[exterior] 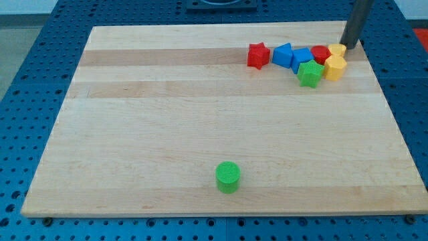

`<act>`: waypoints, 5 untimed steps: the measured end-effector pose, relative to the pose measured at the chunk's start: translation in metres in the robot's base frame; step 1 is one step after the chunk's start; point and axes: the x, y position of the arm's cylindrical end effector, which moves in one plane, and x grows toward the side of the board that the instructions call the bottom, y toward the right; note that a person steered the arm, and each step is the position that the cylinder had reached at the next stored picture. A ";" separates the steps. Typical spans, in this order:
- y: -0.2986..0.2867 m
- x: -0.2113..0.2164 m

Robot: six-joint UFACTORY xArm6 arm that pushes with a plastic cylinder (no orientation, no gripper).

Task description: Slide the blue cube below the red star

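Observation:
The red star (258, 55) lies near the view's top right on the wooden board (167, 134). Right of it sits a blue triangular block (282, 55), then the blue cube (301, 58), touching it. A green star (309, 73) sits just below the blue cube. A red block (321, 54) lies right of the cube, with two yellow blocks beyond it, one (337, 49) above the other (334, 67). My tip (348, 47) stands at the right end of this cluster, beside the upper yellow block.
A green cylinder (228, 177) stands alone near the view's bottom centre. The board's right edge runs close to the cluster. Blue perforated table surrounds the board.

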 end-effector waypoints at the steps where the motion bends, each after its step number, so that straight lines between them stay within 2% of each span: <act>1: 0.003 0.027; 2: 0.003 0.051; 5: -0.010 0.052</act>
